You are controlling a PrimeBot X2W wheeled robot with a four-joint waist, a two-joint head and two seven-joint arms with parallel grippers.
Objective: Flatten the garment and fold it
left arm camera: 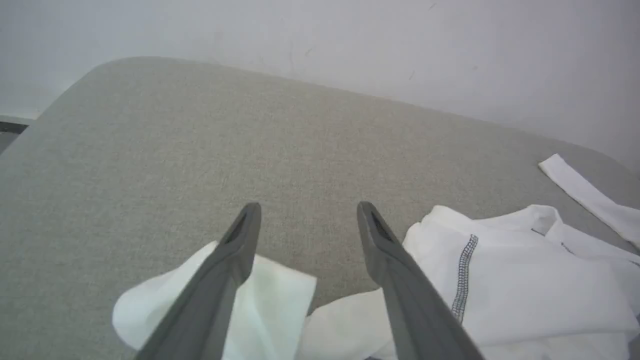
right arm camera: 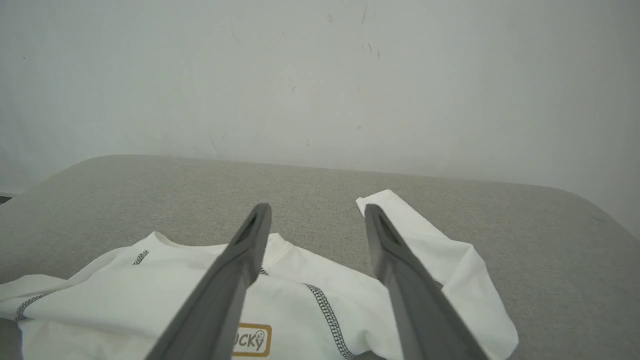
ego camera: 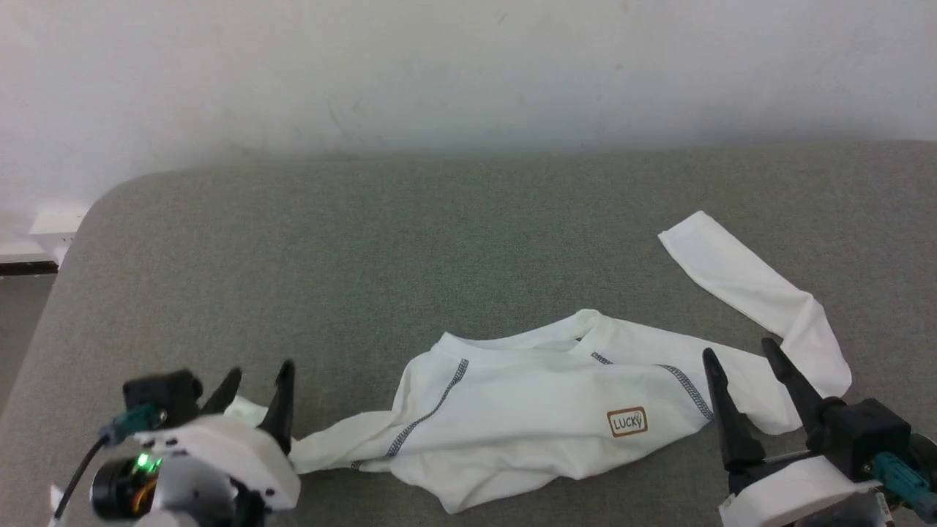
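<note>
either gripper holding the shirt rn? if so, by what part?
Nothing is held. The left gripper and the right gripper both have their jaws apart, each by one sleeve of the garment, which lies loose and crumpled.

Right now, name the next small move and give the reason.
Probably lower the open left tool and close it on the sleeve cuff beneath it: the white thin-fabric shirt with grey-black seam stitching lies bunched on the grey fabric surface, and the right tool is open too, holding nothing.

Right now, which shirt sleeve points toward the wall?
The sleeve on the robot's right, beside the right end effector; the other sleeve trails sideways to the left end effector.
</note>
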